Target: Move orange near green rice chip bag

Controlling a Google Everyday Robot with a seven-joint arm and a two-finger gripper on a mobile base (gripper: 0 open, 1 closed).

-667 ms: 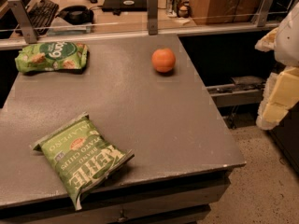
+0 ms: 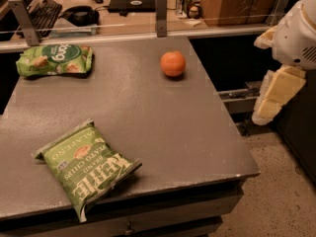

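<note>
Orange (image 2: 173, 63) sits by the bench's far edge, well apart from the green rice chip bag (image 2: 54, 59) at the far left corner; gripper (image 2: 270, 104) hangs off the right edge, seemingly pre-reach, its grip impossible to tell.

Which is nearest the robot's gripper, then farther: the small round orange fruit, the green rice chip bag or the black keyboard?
From the gripper, beside the table on its right:
1. small round orange fruit, back right of it.
2. green rice chip bag, back left corner.
3. black keyboard, beyond it, far left.

Pincer (image 2: 265, 111) far right, arm (image 2: 300, 31) cropped
</note>
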